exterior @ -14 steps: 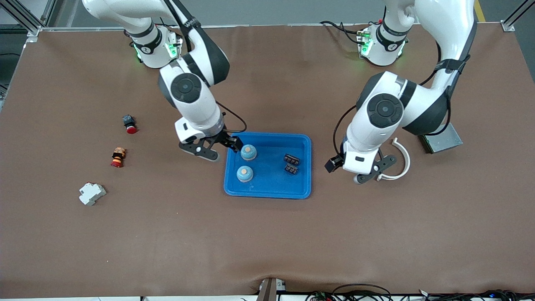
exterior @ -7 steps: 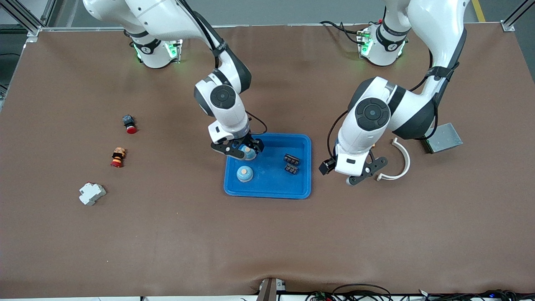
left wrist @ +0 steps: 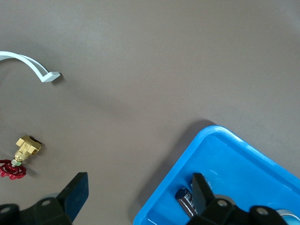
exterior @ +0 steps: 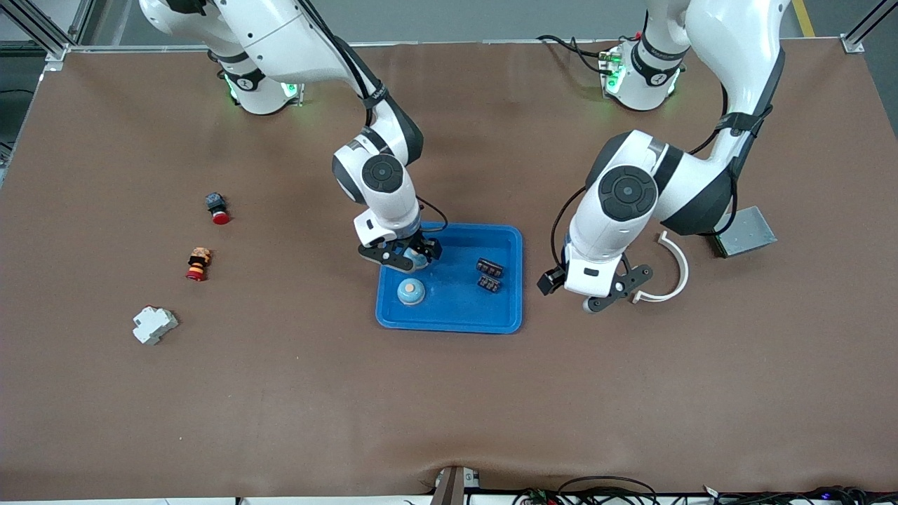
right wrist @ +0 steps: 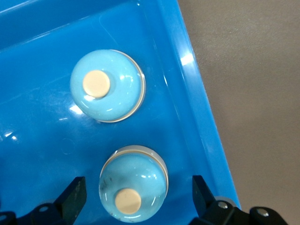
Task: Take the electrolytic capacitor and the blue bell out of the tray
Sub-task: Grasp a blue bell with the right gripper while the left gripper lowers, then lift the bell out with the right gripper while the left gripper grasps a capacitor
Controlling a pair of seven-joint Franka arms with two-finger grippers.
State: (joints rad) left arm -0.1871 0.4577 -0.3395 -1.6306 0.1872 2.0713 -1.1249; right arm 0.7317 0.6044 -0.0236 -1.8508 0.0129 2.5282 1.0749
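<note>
The right gripper (exterior: 412,258) is hanging wide open, holding nothing, over a blue bell (right wrist: 133,183) in the tray (exterior: 508,280), and it should be centring before closing, while the open, empty left gripper (exterior: 609,300) is waiting beside the tray.

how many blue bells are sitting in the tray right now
2. Both sit in the tray, toward the right arm's end. One blue bell lies nearer the front camera; the other bell is between the open fingers of the right gripper, mostly hidden in the front view.

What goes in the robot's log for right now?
right hand: open, around blue bell in tray | left hand: open, above table beside tray
</note>
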